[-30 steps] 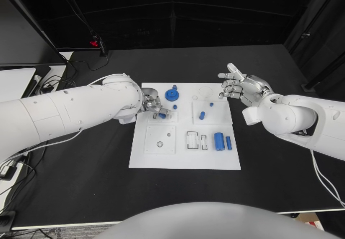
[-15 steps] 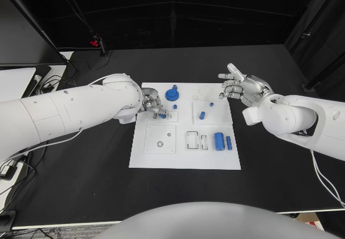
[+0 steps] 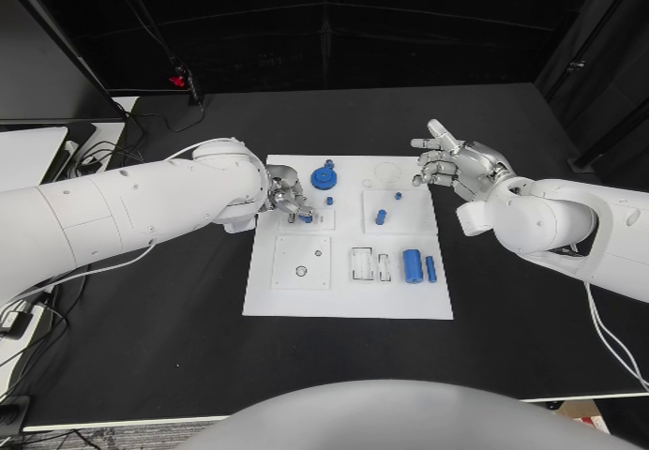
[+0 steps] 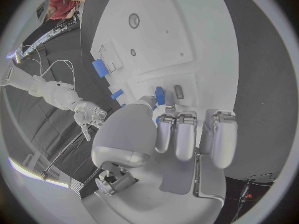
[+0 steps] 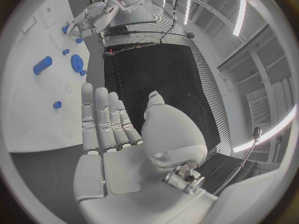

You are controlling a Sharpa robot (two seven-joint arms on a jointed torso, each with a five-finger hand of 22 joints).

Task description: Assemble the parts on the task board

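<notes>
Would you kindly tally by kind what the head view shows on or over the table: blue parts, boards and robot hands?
Blue parts: 8, as far as I can make out
White task board: 1
Left hand and right hand: 2
Total: 11

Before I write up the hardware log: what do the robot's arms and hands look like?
Both arms are thick, rounded, glossy white shells. A thin white cable loops along the left arm; another hangs below the right arm. The left hand and right hand are silver metal, with segmented fingers and pale grey pads.
</notes>
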